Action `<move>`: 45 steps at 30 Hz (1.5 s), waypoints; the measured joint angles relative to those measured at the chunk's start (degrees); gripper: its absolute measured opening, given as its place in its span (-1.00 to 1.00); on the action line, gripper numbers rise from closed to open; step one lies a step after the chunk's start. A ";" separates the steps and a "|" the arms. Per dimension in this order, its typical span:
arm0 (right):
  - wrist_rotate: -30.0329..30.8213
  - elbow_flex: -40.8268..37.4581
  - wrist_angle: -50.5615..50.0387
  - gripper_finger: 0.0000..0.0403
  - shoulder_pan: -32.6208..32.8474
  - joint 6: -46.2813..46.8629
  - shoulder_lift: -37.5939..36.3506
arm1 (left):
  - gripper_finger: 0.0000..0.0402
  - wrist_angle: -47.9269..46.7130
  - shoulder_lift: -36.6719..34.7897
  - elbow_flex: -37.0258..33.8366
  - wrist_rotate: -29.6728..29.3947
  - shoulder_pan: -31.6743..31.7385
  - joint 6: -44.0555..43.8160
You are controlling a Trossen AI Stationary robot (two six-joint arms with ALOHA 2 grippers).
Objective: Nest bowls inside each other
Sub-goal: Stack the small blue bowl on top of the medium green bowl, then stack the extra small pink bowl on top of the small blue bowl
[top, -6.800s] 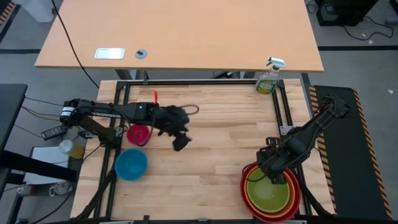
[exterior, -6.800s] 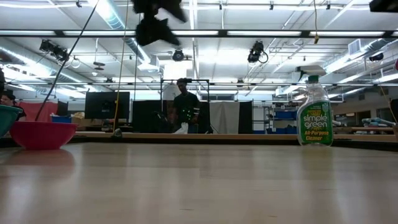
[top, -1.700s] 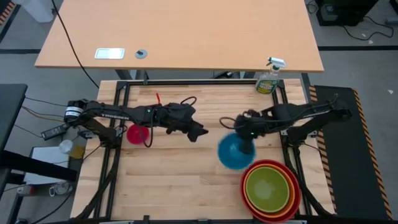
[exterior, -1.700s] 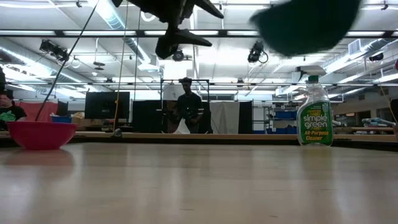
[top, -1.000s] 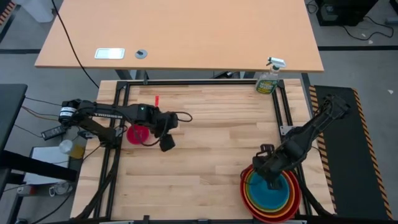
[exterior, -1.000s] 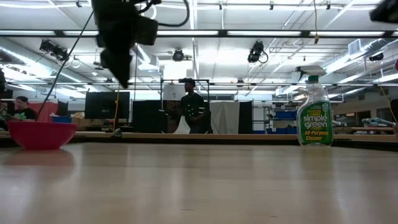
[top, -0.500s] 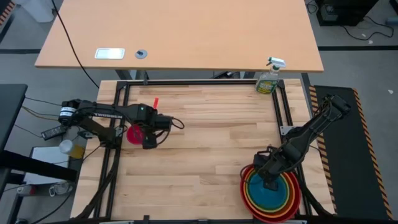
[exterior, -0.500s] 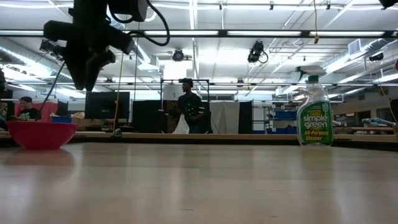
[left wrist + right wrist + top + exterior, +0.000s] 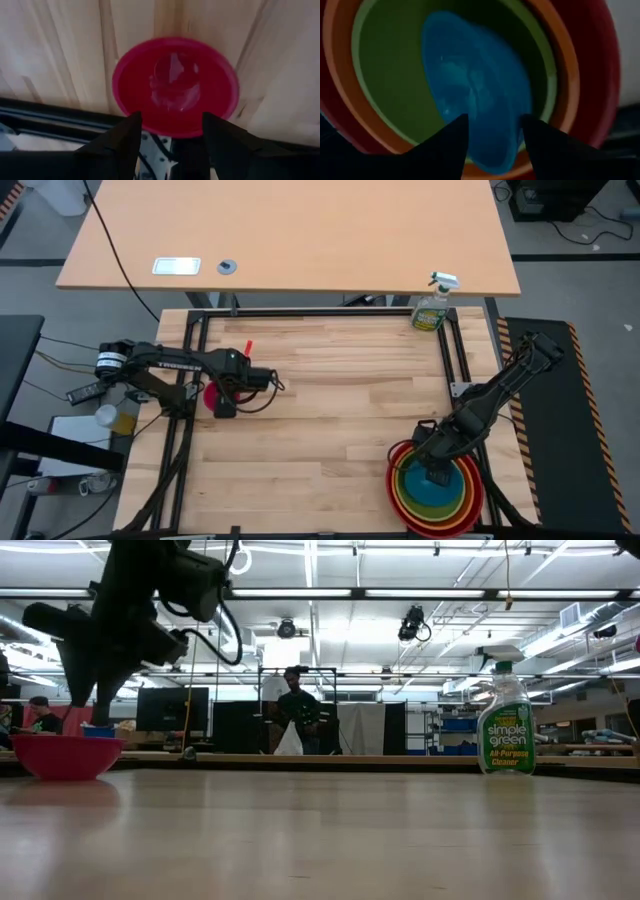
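The small pink bowl [image 9: 208, 393] [image 9: 65, 754] sits upright on its base by the table's left edge. My left gripper [image 9: 221, 404] [image 9: 172, 132] hangs open just above it, fingers pointing down astride its rim and clear of it in the low view [image 9: 90, 705]. At the near right stands the nest: the red bowl [image 9: 396, 483], the orange bowl [image 9: 334, 55] and the green bowl [image 9: 385, 75]. The blue bowl [image 9: 447, 492] [image 9: 475, 95] lies innermost, tilted in the right wrist view. My right gripper [image 9: 437, 473] [image 9: 492, 135] is open right above the blue bowl's rim.
A green spray bottle [image 9: 432, 308] [image 9: 505, 720] stands at the table's far right corner. Black frame rails [image 9: 190, 420] run along the table's left and right sides. A larger desk [image 9: 290, 240] lies beyond the far edge. People stand far off in the room [image 9: 293, 710].
My left gripper has gone toward the table's left edge and down, tipping from a slant until it points down over the pink bowl. My right gripper has stayed over the nest, where the blue bowl lies inside the green one.
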 joint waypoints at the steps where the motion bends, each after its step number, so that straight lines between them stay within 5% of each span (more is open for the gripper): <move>1: -0.10 0.75 -1.27 -0.04 0.00 0.39 -0.06 | 0.05 -0.21 0.00 -0.30 -0.61 0.10 0.26; 10: 4.01 10.74 -14.54 -0.07 0.00 -0.26 -0.13 | 0.05 -0.37 0.00 -0.52 -4.58 0.12 7.13; 17: 10.26 11.44 -15.12 -0.07 2.28 0.23 -0.09 | 0.05 -0.38 0.00 -0.50 -4.58 0.12 9.52; 31: 6.39 -1.74 -6.13 -0.07 6.63 6.17 0.02 | 0.05 1.36 0.00 -0.50 -4.56 0.12 6.70; 45: 5.76 4.22 -15.84 -0.07 6.70 9.18 -0.11 | 0.05 2.44 0.00 -0.48 -4.56 0.12 6.67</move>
